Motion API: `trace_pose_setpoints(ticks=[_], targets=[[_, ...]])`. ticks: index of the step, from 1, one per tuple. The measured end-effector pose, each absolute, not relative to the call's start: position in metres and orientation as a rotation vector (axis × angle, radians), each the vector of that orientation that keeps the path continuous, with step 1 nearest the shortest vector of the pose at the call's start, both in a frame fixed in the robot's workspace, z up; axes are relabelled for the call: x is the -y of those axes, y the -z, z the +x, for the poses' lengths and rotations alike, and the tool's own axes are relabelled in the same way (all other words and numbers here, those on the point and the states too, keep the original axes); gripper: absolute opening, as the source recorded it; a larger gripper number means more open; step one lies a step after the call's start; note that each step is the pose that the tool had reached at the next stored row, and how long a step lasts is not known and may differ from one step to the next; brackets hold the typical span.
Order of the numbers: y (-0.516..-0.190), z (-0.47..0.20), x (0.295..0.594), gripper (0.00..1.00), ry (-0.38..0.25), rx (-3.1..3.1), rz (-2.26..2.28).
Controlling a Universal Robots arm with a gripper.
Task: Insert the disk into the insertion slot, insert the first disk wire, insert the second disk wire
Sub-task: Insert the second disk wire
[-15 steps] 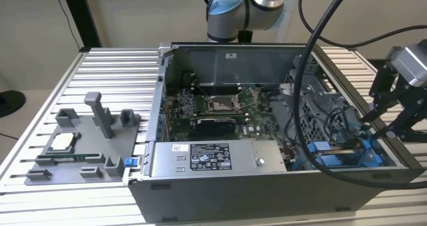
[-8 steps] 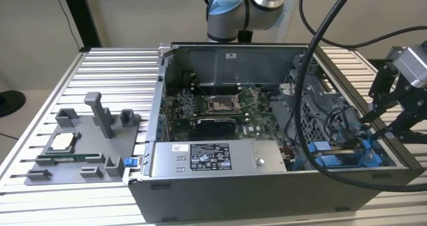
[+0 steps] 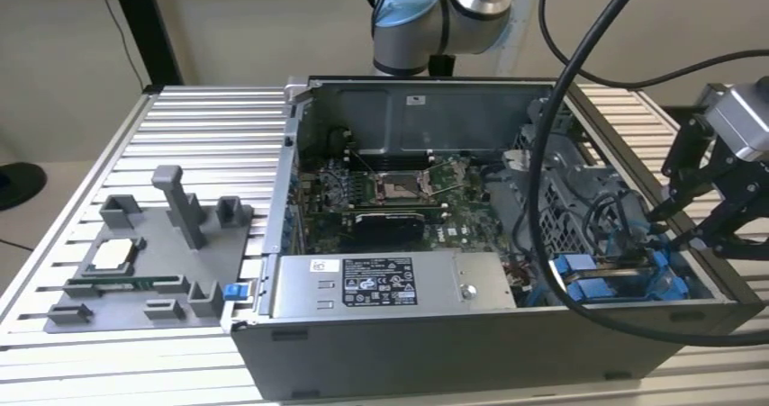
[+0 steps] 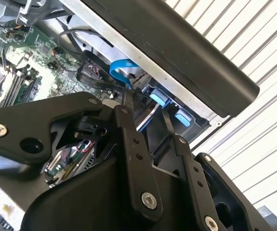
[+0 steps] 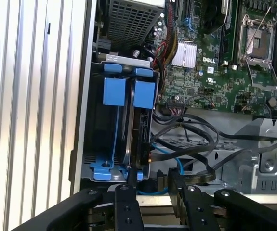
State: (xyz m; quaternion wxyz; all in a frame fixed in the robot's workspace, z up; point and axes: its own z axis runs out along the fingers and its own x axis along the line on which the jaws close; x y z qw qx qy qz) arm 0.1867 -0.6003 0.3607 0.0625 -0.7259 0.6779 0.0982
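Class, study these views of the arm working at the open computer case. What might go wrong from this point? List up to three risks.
1. Loose black cables and a blue cable lie right beside the gripper, so it may snag or tug them.
2. The disk stands on edge in a narrow drive bay. A skewed push could jam or scrape it.
3. The arm's thick hose drapes across the case and might catch on the rim.
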Motion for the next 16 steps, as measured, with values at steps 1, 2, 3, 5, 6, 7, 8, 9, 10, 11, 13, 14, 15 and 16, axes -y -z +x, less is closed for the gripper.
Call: trace_pose_setpoints(ticks=[1, 2, 3, 5, 6, 7, 8, 9, 10, 11, 13, 14, 15, 16], targets=[[-0.3605, 0.1867, 0.6003, 1.0, -0.299, -2.048, -2.192], [-0.3604, 0.1868, 0.6002, 1.0, -0.3, -2.048, -2.191], [-0.3601, 0.1867, 0.6003, 1.0, -0.302, -2.048, -2.188], [-0.3596, 0.1869, 0.6003, 1.0, -0.305, -2.053, -2.178], [-0.3596, 0.187, 0.6002, 1.0, -0.305, -2.056, -2.174], [-0.3595, 0.1871, 0.6003, 1.0, -0.306, -2.059, -2.17], [-0.3592, 0.1873, 0.6003, 1.0, -0.307, -2.062, -2.167], [-0.3591, 0.1879, 0.6004, 1.0, -0.309, -2.063, -2.167], [-0.359, 0.1888, 0.6003, 1.0, -0.314, -2.065, -2.168], [-0.3587, 0.1897, 0.6003, 1.0, -0.322, -2.069, -2.17], [-0.3582, 0.1915, 0.6003, 1.0, -0.342, -2.078, -2.174], [-0.3579, 0.1923, 0.6003, 1.0, -0.351, -2.081, -2.176], [-0.3577, 0.1933, 0.6003, 1.0, -0.358, -2.085, -2.178], [-0.3574, 0.1942, 0.6003, 1.0, -0.361, -2.086, -2.178]])
